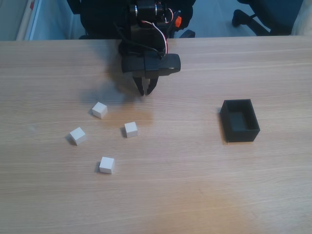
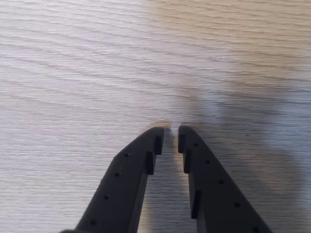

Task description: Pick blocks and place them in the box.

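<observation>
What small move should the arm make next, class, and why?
Probably swing toward the nearest small white cube, opening on the way. The black pincer hangs nearly closed and empty over the bare wooden table; all four cubes lie loose on it, and the small black open-topped box holds none.

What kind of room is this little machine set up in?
Probably an office or small lab. The arm stands on a wood-grain desk, and a black swivel chair base sits on the floor behind. Its claw hangs over the desk.
</observation>
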